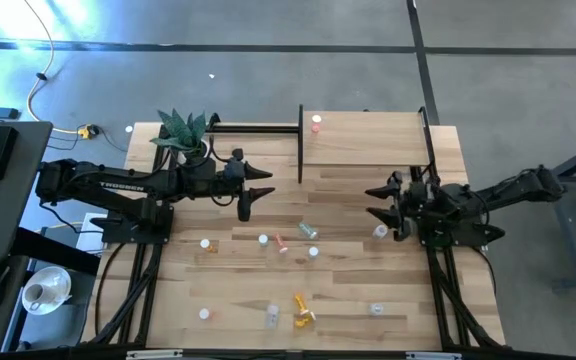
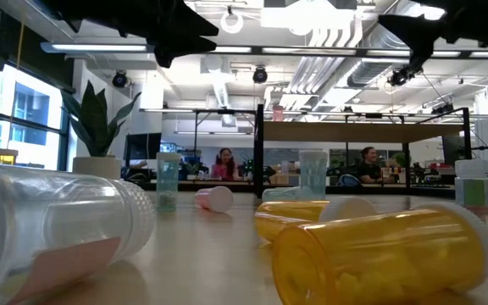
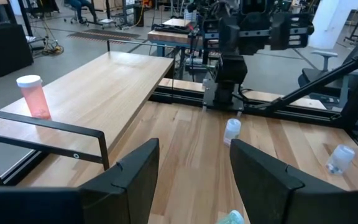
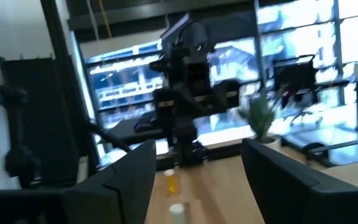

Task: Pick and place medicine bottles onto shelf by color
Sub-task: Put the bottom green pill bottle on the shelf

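High view: one pink white-capped medicine bottle [image 1: 316,124] stands on the light-wood shelf with a black metal frame [image 1: 368,150]; the other small bottles lie scattered over the plank tabletop [image 1: 348,300]. The right gripper [image 1: 375,201] hangs beside a clear white-capped bottle [image 1: 380,231], jaws apart and empty. The left gripper [image 1: 256,185] waits near the shelf, jaws apart. Likely a pick is beginning; next, descend squarely over that bottle.

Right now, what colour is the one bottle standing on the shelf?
Pinkish red with a white cap; the bottle on the shelf shows best in the left wrist view.
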Robot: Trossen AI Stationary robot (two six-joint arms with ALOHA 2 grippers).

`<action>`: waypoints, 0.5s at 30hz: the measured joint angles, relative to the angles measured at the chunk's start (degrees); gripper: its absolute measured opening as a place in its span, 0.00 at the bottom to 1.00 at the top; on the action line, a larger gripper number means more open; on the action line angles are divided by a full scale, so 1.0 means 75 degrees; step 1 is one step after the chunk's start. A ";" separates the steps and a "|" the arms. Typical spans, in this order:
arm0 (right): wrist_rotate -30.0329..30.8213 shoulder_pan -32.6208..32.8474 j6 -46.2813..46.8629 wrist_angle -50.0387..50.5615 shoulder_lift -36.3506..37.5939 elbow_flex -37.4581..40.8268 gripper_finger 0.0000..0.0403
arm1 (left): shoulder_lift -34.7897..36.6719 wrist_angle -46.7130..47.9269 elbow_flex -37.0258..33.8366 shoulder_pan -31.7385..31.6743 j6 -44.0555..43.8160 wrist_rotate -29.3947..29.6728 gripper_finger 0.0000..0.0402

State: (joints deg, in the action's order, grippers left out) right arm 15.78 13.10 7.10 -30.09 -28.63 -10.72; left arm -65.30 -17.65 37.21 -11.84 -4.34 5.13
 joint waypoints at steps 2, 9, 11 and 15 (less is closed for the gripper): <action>-0.0127 0.0017 0.0118 0.0160 -0.0632 -0.0397 0.57 | 0.0000 -0.0003 0.0000 0.0000 0.0000 0.0000 0.47; -0.0193 0.0076 -0.0268 0.1659 -0.2804 -0.1498 0.57 | 0.0000 0.0000 0.0000 0.0000 0.0003 0.0000 0.47; -0.0363 0.0076 -0.0265 0.1795 -0.3353 -0.1711 0.57 | -0.0001 0.0000 0.0000 0.0000 0.0003 0.0000 0.47; -0.1087 0.0119 -0.0110 0.1801 -0.4305 -0.2023 0.57 | -0.0003 0.0003 0.0000 0.0000 0.0039 0.0000 0.47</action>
State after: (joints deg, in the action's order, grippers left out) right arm 7.63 14.00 6.27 -16.58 -60.92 -25.89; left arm -65.32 -17.63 37.21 -11.84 -4.04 5.13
